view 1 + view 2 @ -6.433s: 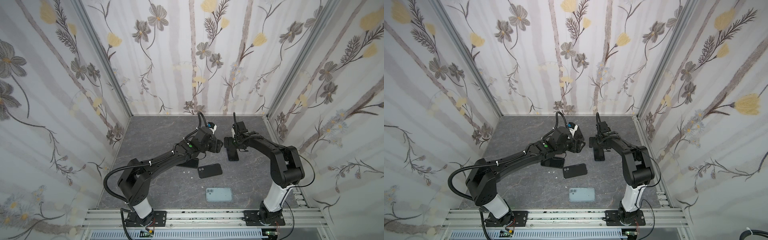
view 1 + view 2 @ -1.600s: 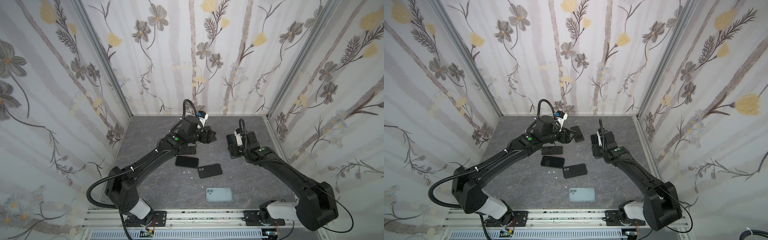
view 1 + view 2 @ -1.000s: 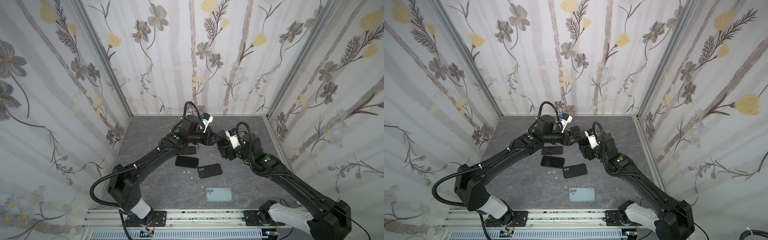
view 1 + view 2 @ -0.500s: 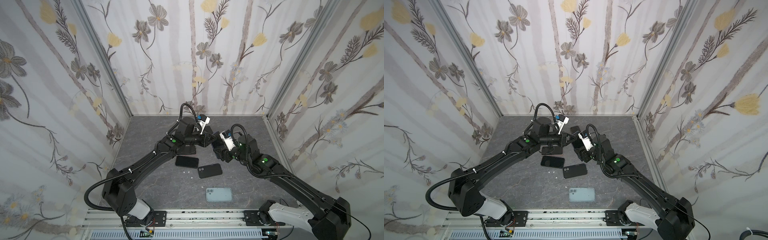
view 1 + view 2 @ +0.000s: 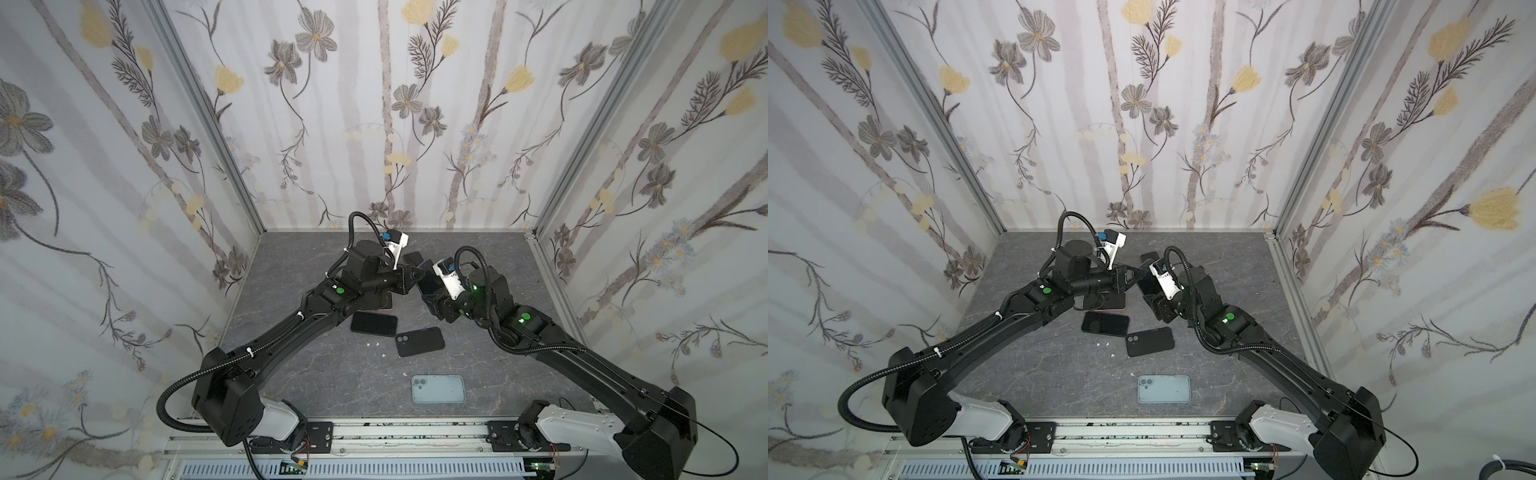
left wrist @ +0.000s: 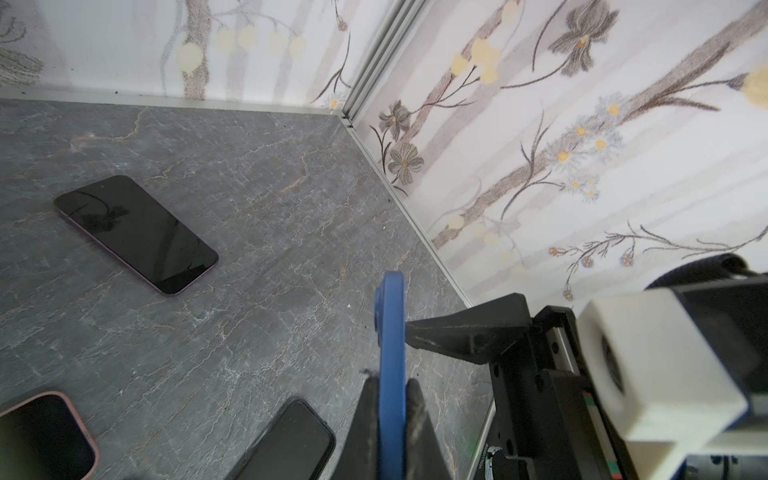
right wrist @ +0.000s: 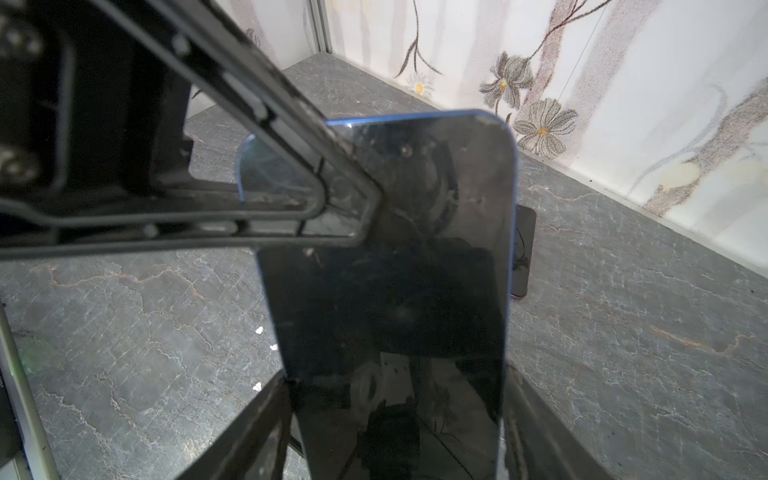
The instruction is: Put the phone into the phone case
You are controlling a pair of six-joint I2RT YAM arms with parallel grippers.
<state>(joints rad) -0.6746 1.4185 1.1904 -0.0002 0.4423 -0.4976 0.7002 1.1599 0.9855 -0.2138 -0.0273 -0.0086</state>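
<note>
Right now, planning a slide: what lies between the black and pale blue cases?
Only bare tabletop between black case and pale blue case, in both top views.

The phone (image 7: pixel 390 291) is fronted with glossy, reflective black glass and edged in smooth blue. The tabletop (image 5: pixel 332 374) is finished like matt, veined grey stone.

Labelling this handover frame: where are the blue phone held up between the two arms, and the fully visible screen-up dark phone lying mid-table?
blue phone (image 7: pixel 395 270), right wrist view, middle of its dark screen.
dark phone (image 5: pixel 374 323), in a top view, centre of its screen.
</note>
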